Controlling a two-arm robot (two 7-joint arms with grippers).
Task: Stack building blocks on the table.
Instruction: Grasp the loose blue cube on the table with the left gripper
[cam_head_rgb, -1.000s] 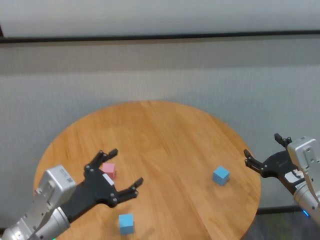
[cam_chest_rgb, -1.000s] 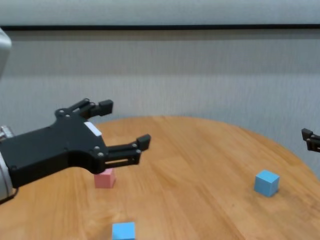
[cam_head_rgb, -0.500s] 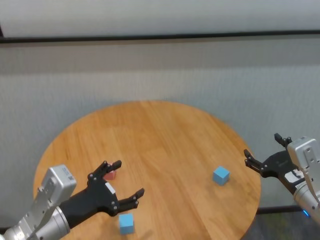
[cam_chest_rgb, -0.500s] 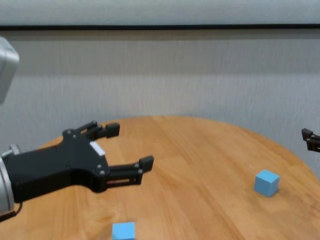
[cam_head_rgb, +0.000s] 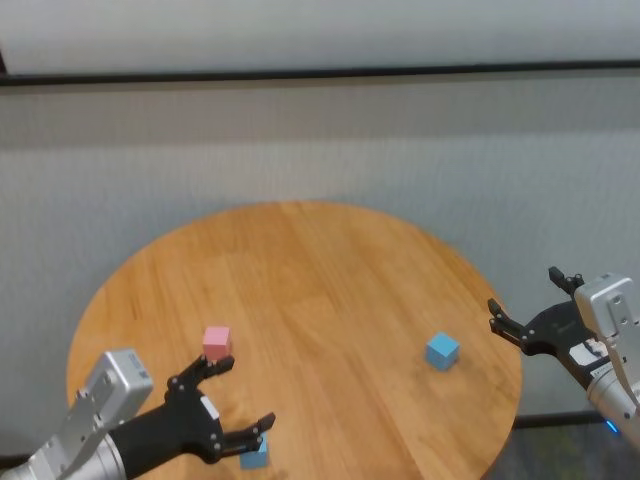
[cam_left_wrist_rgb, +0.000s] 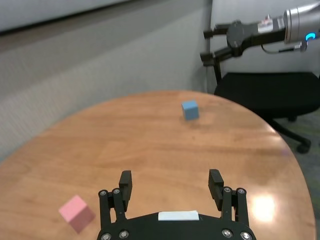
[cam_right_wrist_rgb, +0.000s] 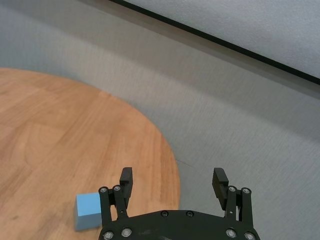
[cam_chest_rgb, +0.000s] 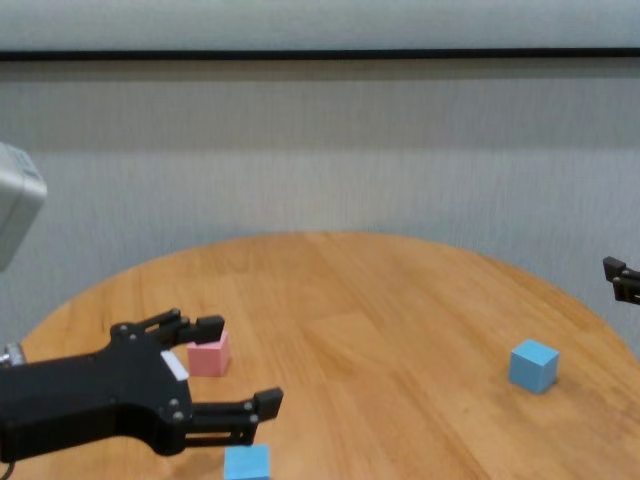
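On the round wooden table (cam_head_rgb: 320, 260) a pink block (cam_head_rgb: 217, 342) sits at the left, with a light blue block (cam_head_rgb: 255, 455) nearer the front edge. A second light blue block (cam_head_rgb: 442, 351) lies far right. My left gripper (cam_head_rgb: 245, 393) hovers open low over the wood between the pink block (cam_chest_rgb: 209, 355) and the near blue block (cam_chest_rgb: 247, 464), holding nothing. In the left wrist view the pink block (cam_left_wrist_rgb: 76, 212) lies beside the open gripper (cam_left_wrist_rgb: 170, 177). My right gripper (cam_head_rgb: 524, 290) stays open off the table's right edge, beyond the far blue block (cam_right_wrist_rgb: 89, 217).
A grey wall runs behind the table. A black office chair (cam_left_wrist_rgb: 270, 90) stands on the floor past the table's right edge, below the right arm (cam_left_wrist_rgb: 260, 32). Bare wood (cam_chest_rgb: 380, 300) stretches across the table's middle and back.
My left gripper has dropped lower and drawn back toward the table's near edge, uncovering the pink block. The right arm and all three blocks have not moved.
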